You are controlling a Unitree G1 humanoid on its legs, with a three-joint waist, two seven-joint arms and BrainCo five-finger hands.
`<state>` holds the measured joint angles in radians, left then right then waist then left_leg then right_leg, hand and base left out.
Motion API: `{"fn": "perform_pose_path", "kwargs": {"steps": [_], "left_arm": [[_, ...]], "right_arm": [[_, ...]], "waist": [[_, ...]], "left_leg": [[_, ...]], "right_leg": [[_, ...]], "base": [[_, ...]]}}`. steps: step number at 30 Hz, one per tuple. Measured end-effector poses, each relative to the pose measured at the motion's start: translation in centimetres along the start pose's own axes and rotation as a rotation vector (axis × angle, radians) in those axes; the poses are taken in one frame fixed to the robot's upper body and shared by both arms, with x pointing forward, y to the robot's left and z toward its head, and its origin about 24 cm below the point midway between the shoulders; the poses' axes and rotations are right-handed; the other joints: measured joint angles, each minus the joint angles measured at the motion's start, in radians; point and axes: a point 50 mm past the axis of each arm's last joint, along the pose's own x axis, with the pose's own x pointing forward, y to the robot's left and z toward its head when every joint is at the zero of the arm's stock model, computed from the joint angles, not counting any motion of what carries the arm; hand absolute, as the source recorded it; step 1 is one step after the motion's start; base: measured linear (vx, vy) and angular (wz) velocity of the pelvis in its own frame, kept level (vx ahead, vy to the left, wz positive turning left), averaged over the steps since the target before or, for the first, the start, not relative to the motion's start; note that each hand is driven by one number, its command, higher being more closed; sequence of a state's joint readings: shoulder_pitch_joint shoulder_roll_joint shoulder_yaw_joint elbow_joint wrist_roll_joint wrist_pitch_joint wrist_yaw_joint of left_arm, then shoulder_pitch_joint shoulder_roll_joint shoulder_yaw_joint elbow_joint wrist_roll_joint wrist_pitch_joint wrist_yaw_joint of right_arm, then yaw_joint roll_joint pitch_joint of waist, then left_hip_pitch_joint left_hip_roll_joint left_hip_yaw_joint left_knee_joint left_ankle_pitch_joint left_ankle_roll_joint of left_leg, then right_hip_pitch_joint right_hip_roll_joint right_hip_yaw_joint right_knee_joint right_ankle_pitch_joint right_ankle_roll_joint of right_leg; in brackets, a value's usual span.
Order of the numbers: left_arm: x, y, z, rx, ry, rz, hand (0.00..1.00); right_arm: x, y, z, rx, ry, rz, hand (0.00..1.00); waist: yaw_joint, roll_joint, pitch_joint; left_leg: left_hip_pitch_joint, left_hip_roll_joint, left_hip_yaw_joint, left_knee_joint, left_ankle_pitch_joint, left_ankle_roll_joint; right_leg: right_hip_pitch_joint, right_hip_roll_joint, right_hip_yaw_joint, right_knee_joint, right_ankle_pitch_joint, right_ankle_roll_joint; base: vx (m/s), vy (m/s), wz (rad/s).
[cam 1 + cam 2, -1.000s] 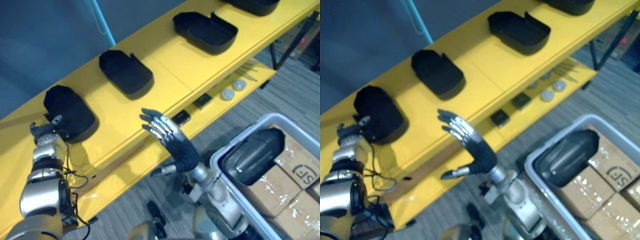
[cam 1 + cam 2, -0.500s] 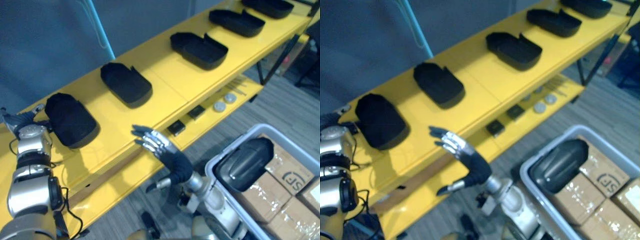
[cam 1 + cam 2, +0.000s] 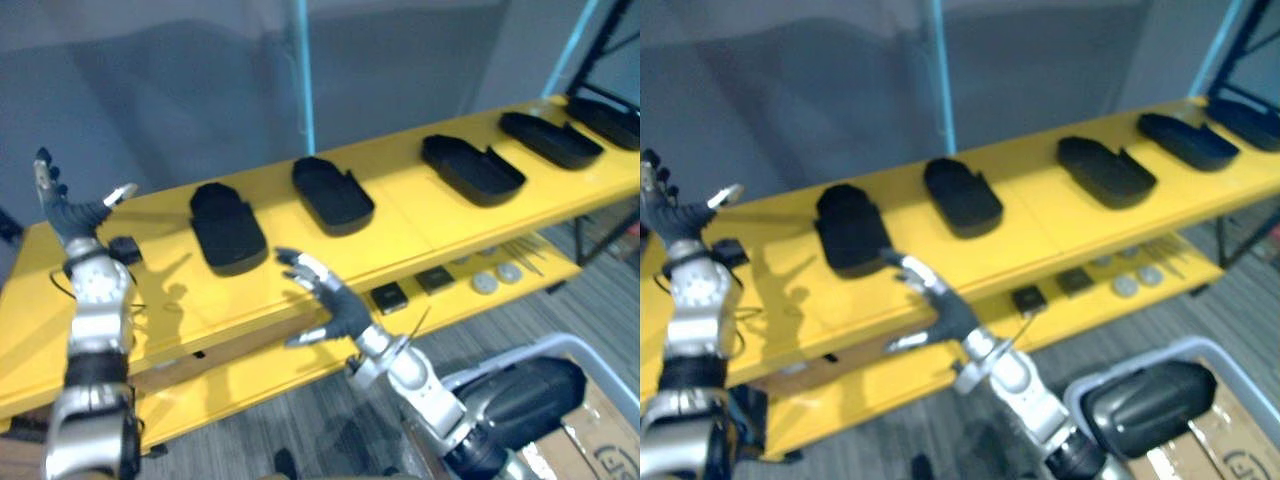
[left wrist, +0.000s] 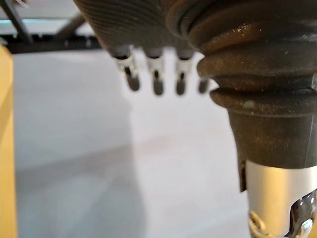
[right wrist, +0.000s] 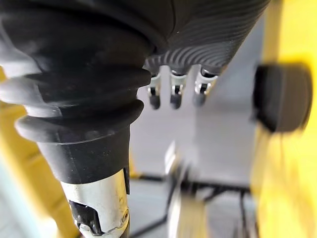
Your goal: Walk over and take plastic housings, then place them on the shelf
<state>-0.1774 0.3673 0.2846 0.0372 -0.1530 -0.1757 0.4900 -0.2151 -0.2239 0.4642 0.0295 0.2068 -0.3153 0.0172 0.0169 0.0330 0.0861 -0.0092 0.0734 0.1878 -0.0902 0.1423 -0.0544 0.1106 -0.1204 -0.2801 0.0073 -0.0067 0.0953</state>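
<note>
Peeking housing [image 3: 528,398] in cropped bin [image 3: 570,342]

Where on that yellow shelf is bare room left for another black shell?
The widest bare patch of the yellow shelf lies to the left of the first housing. A narrower one sits between the second housing and the third housing. The far right end is crowded with housings.
</note>
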Motion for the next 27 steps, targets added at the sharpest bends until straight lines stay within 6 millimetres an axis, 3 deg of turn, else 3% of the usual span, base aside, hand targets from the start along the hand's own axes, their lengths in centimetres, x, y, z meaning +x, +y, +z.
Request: {"fn": "perform_pose_path", "kwargs": {"steps": [4, 6, 9, 12, 15, 19, 24, 27], "left_arm": [[-6.1, 1.6, -1.2, -0.025, 0.109, 0.049, 0.00], [-9.1, 2.9, -3.0, 0.019, 0.225, 0.076, 0.00], [-12.4, 4.4, -4.8, 0.099, 0.343, 0.094, 0.00], [-14.3, 4.8, -6.6, 0.169, 0.393, 0.094, 0.00], [-15.1, 5.4, -7.5, 0.232, 0.380, 0.109, 0.00], [-17.6, 7.0, -10.4, 0.330, 0.538, 0.137, 0.00], [-19.4, 7.2, -11.7, 0.380, 0.625, 0.080, 0.00], [-21.2, 6.0, -12.7, 0.376, 0.709, -0.018, 0.00]], "right_arm": [[0.9, -4.2, -1.9, -0.117, 0.099, -0.239, 0.00], [1.3, -5.9, -3.3, -0.187, 0.185, -0.350, 0.00], [2.3, -8.0, -3.8, -0.244, 0.238, -0.496, 0.00], [3.0, -9.9, -3.9, -0.265, 0.269, -0.570, 0.00], [4.3, -9.8, -3.9, -0.274, 0.288, -0.550, 0.00], [5.9, -9.3, -3.6, -0.259, 0.299, -0.530, 0.00], [6.3, -9.8, -3.8, -0.278, 0.360, -0.545, 0.00], [6.2, -11.3, -3.5, -0.323, 0.383, -0.642, 0.00]], "waist": [[0.054, 0.006, -0.019], [0.090, 0.010, -0.021], [0.131, 0.006, -0.021], [0.188, -0.002, -0.018], [0.193, -0.031, -0.003], [0.198, -0.045, 0.014], [0.214, -0.035, 0.027], [0.214, -0.019, 0.061]], "left_leg": [[-0.027, -0.005, -0.063, -0.001, 0.016, -0.005], [-0.029, -0.003, -0.083, -0.001, 0.021, -0.011], [-0.054, 0.004, -0.096, 0.000, 0.017, -0.019], [-0.069, -0.003, -0.094, 0.000, 0.029, -0.012], [-0.082, -0.018, -0.093, 0.000, 0.029, -0.012], [-0.066, -0.030, -0.094, 0.000, 0.027, -0.007], [-0.061, -0.011, -0.096, 0.000, 0.030, -0.011], [-0.062, -0.001, -0.098, 0.000, 0.035, -0.012]], "right_leg": [[0.010, 0.001, -0.060, 0.001, -0.017, -0.007], [0.017, 0.006, -0.083, 0.001, -0.025, -0.002], [0.018, 0.009, -0.120, -0.010, -0.025, -0.002], [0.017, 0.001, -0.132, -0.032, -0.021, 0.001], [0.016, -0.008, -0.131, -0.042, -0.011, -0.001], [0.030, -0.020, -0.131, -0.038, -0.005, 0.007], [0.033, -0.001, -0.134, -0.039, -0.007, 0.004], [0.034, 0.009, -0.140, -0.040, -0.009, 0.002]], "base": [[-0.08, 0.020, 0.50], [-0.12, 0.010, 0.30], [-0.10, -0.002, 0.37], [-0.02, 0.030, 0.15], [0.03, 0.063, 0.16], [0.05, 0.018, 0.05], [0.02, -0.050, -0.02], [0.00, -0.050, -0.01]]}}
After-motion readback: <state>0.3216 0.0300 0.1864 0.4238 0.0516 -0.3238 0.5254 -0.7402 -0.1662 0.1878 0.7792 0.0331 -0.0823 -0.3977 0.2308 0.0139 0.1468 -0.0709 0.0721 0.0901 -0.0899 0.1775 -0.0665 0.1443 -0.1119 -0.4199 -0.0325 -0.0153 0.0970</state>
